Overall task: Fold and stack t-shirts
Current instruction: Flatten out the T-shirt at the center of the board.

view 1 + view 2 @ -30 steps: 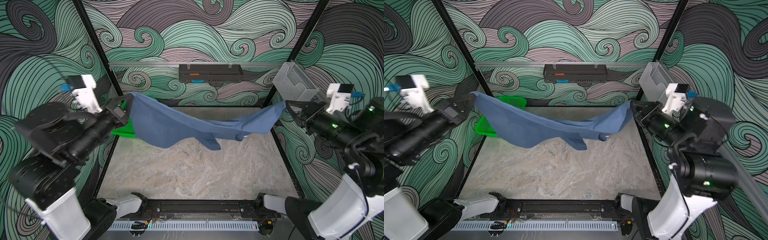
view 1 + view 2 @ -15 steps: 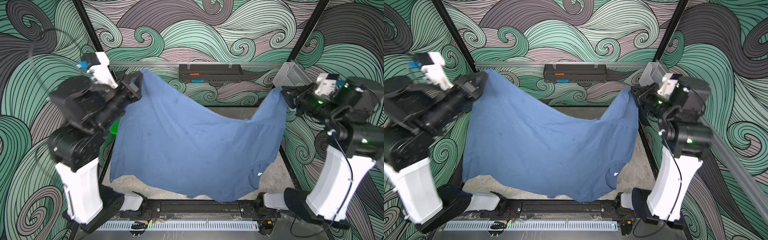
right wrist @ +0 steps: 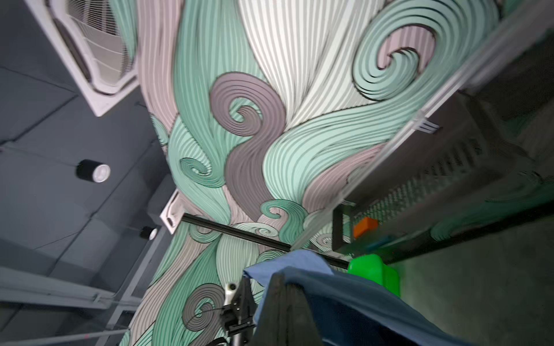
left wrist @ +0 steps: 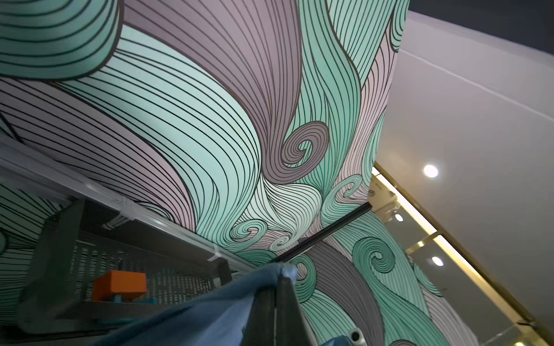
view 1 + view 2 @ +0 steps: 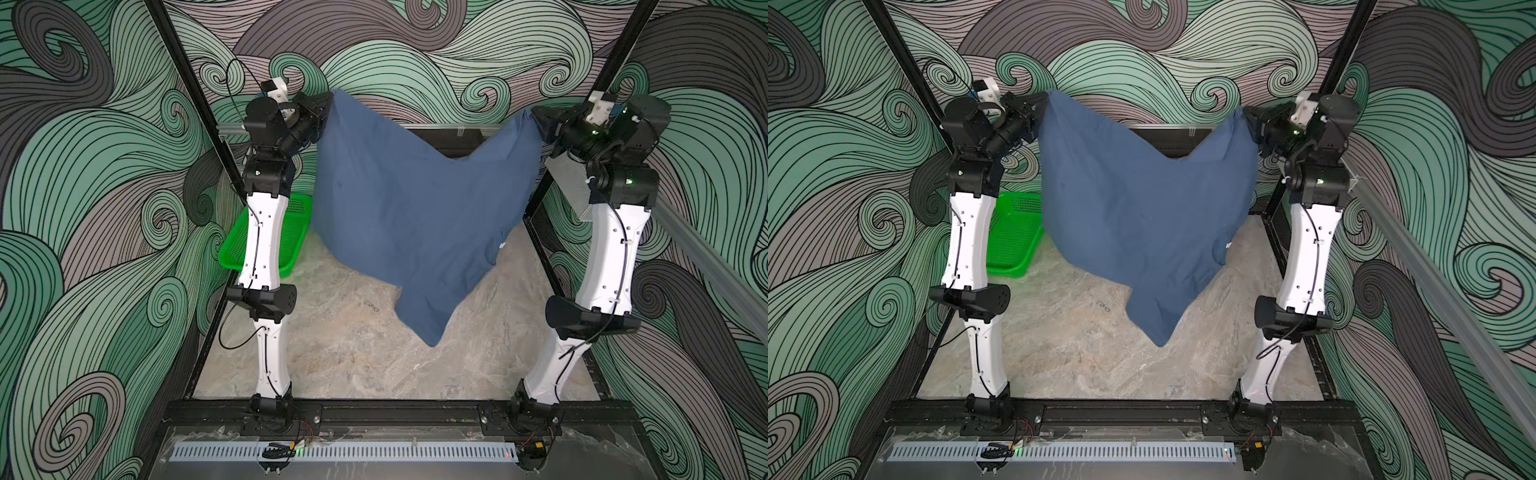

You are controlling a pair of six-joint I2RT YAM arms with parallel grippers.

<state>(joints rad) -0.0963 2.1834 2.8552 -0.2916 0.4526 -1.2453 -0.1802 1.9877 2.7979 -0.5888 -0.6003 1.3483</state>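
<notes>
Swirling green and grey wave patterns are covering the walls around a marbled tabletop. The left arm and right arm are standing tall at either side of it. Between them the slate-blue t-shirt is hanging in the air like a sheet. Its top edge is sagging in the middle, and its lower part is tapering to a point that is dangling over the tabletop.

The left gripper is pinching one upper corner, jaws closed on the cloth. The right gripper is clamping the opposite corner the same way. A small white tag is showing near the shirt's edge on the right arm's side.

Behind the left arm a green basket is sitting on the tabletop, partly hidden by the arm and the cloth. From the left wrist view, blue fabric is bunching against the closed fingers.
</notes>
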